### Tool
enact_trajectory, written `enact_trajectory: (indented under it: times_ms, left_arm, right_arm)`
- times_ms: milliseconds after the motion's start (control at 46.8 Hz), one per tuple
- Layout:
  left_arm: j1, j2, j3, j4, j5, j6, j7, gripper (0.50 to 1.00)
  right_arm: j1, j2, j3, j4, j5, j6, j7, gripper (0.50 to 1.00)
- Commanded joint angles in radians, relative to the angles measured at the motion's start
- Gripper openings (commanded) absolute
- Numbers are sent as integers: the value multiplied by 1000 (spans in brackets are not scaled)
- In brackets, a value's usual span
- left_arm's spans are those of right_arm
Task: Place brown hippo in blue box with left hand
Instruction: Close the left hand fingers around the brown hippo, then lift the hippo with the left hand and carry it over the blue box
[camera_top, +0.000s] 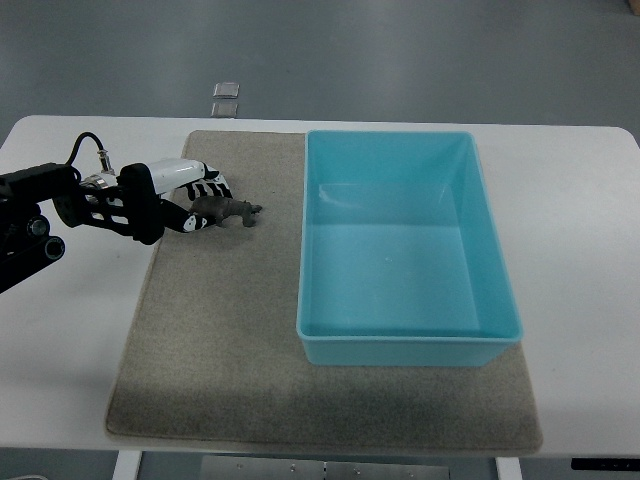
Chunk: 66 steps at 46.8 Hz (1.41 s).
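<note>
— Nearest the lens: grey mat (200, 380), front edge at six o'clock, running under everything. On it, blue box (405, 335), open and bare inside, filling centre to three o'clock.

— And at nine o'clock?

— Left hand (185, 205), reaching in from the left edge. Fingers (205, 188) curled around the rear of the brown hippo (228, 210), thumb tip just below its hindquarters. Looks like a grasp, though hard to say how firm. Hippo on or just above the mat, head pointing toward three o'clock, well short of the box's left wall.

— Right hand?

— Not in shot.

— Risks from here?

— Plenty. Hold sits only on the back end, so most of the body hangs out forward. Probably prone to pivoting or slipping free on the lift. Small, rounded toy, too: easy to squeeze out sideways.

— And the carry toward three o'clock?

— Box wall in the way. Too low a path, and nose or legs likely to clip the rim, knocking the hippo loose onto the mat, or shoving the box. Letting go too early, same ending: hippo outside, at the wall's foot.

— Safest bet?

— Lifting high, clearing the rim fully, opening only above the box floor.
</note>
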Motion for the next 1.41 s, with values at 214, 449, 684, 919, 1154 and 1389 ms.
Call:
enact_trajectory:
  times_ms: [214, 449, 684, 919, 1154, 1389]
  left_arm:
    - [-17, 9, 0, -2, 14, 0, -2, 500]
    - [-67, 38, -2, -12, 8, -3, -2, 500]
    - [-172, 66, -9, -37, -2, -93, -2, 500]
    - [-276, 72, -14, -92, -3, -164, -2, 500]
    - [-345, 64, -14, -175, -2, -221, -2, 500]
    - [-382, -38, -2, -196, 9, -252, -2, 500]
  right_arm:
    - [0, 0, 0, 0, 0, 0, 0, 936]
    - [0, 0, 0, 0, 0, 0, 0, 936]
    - [0, 0, 0, 0, 0, 0, 0, 936]
    - [0, 0, 0, 0, 0, 0, 0, 938]
    - [0, 0, 0, 0, 0, 0, 0, 936]
    - [0, 0, 0, 0, 0, 0, 0, 936]
